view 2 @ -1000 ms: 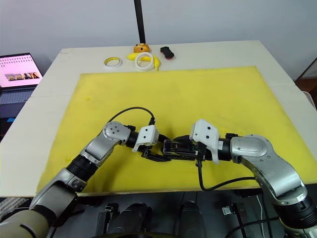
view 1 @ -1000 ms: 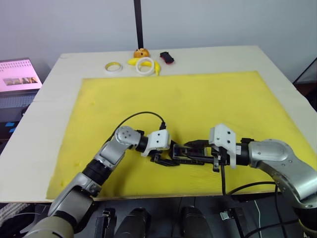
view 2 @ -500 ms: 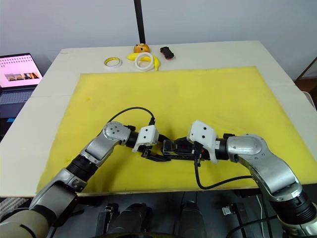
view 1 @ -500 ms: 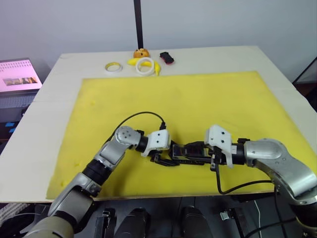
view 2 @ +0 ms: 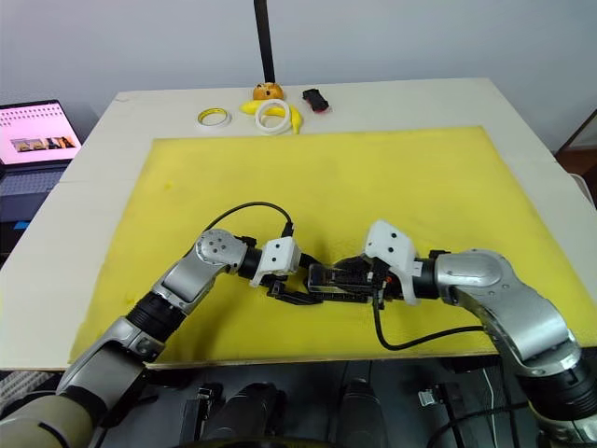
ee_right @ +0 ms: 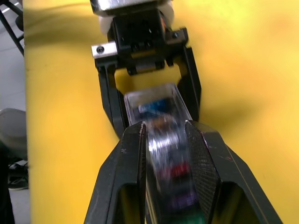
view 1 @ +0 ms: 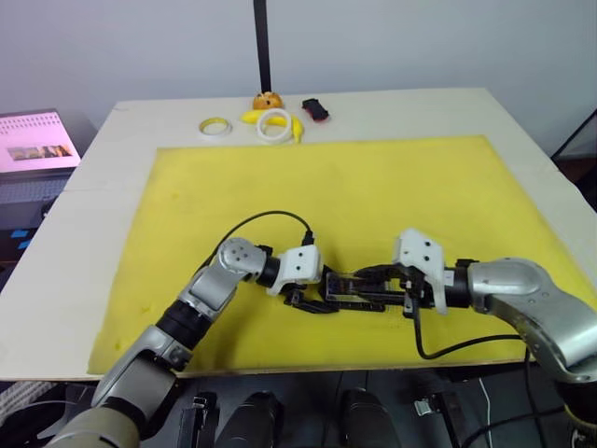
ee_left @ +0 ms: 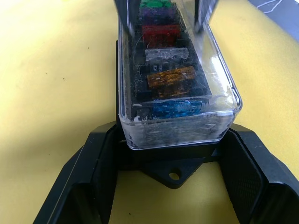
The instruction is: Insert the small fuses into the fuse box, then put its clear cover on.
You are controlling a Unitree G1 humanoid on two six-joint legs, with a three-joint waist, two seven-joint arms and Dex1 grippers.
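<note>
Resting on the yellow mat (view 1: 373, 187), fuse box (ee_left: 174, 173) with clear cover (ee_left: 180, 122) on; right gripper (ee_right: 164, 135) fingers part open over the cover, left gripper (ee_left: 173, 154) fingers clenching the box's end; uneven pressing is risking a skewed, unlatched cover

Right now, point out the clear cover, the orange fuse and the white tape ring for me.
clear cover (ee_left: 180, 122), left wrist view, near end wall.
orange fuse (ee_left: 170, 78), left wrist view, top face under the cover.
white tape ring (view 2: 273, 119), right eye view, front of its band.
</note>
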